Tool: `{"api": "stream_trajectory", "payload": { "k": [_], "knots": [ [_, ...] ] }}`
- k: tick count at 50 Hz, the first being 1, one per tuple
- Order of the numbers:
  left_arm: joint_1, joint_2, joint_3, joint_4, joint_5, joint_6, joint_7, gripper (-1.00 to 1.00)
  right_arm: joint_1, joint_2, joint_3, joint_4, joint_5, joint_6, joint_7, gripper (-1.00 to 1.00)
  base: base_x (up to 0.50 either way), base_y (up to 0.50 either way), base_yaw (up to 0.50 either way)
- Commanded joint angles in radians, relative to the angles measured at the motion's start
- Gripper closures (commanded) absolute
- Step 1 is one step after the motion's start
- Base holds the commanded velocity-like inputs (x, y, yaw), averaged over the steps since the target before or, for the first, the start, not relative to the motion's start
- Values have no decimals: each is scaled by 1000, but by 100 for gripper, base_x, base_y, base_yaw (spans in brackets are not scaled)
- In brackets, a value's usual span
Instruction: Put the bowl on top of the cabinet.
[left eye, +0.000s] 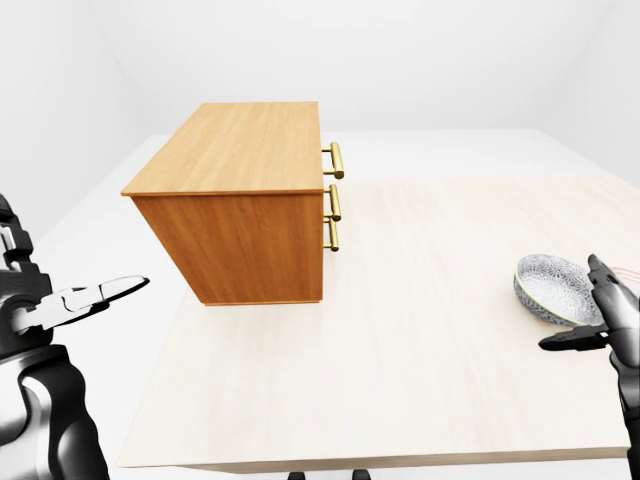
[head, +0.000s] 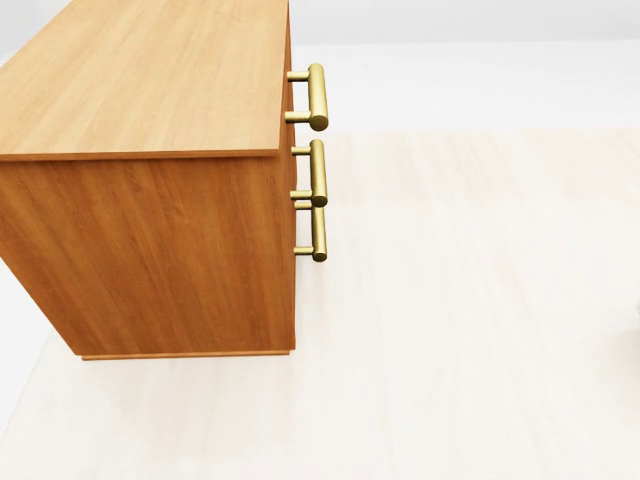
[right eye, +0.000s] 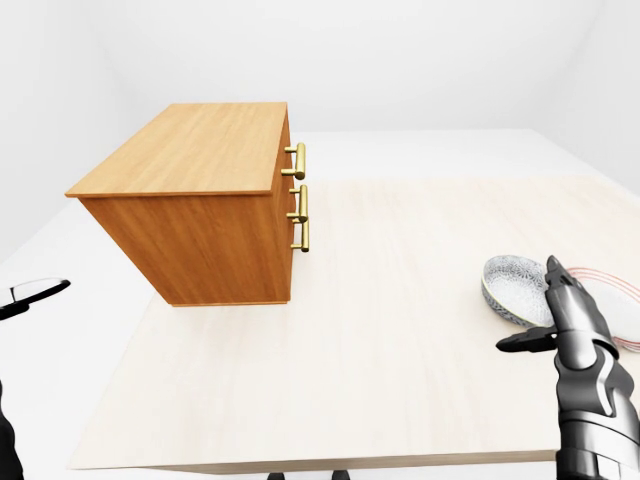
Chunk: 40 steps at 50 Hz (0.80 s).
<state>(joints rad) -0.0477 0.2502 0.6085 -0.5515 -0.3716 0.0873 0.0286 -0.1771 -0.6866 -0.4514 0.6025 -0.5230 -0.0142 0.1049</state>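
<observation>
Wooden cabinet (left eye: 250, 170) on pale table (left eye: 420, 350), bowl (right eye: 512, 288) just beside right hand (right eye: 572, 322)

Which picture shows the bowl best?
The left-eye view: the bowl shows nearly whole there, inside and rim, beside the right hand. The right-eye view shows it too, with the hand hiding more. The head view shows only the cabinet and table.

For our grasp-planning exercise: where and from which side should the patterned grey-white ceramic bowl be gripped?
Grip the thin rim of the patterned grey-white ceramic bowl at its right edge in the right-eye view, coming from the right: the open right hand stands beside it.
</observation>
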Motion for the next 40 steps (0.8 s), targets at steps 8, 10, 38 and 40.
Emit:
{"api": "stream_trajectory", "payload": {
  "k": [8, 10, 38, 40],
  "knots": [
    [2, -2, -2, -2, 2, 0, 0, -100, -24, -22, 46, 125, -50, -26, -30, -100, 0, 0, 0],
    [2, -2, 0, -3, 1, 0, 0, -100, -36, -26, 56, 143, -53, -28, -34, -100, 0, 0, 0],
    [1, -1, -3, -1, 2, 0, -1, -100, -176, -67, 174, 371, -70, -67, -77, -100, 0, 0, 0],
    [1, -2, -2, -1, 3, 0, -2, -100, -180, -69, 177, 363, -66, -59, -68, -100, 0, 0, 0]
  ]
}}
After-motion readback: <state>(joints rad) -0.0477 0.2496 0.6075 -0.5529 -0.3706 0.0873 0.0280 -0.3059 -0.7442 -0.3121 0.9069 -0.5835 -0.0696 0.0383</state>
